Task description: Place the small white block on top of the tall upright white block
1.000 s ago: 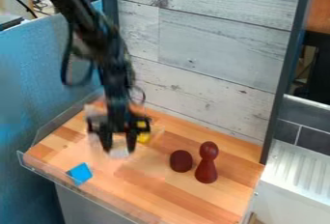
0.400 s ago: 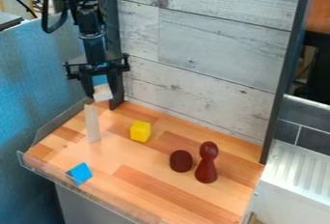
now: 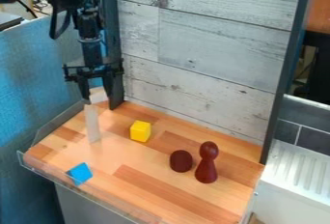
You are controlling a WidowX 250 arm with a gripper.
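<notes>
The gripper is pinching a white block between its parted fingers. Just below them, a tall pale block is standing on the worktop. Lower right, a yellow cube is sitting farther back than a dark-red rounded piece and peg-shaped figure.

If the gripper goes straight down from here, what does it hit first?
Probably the upright pale block, with the white block that the gripper holds touching first. Depth is unclear; it could miss and reach the wooden tabletop.
</notes>
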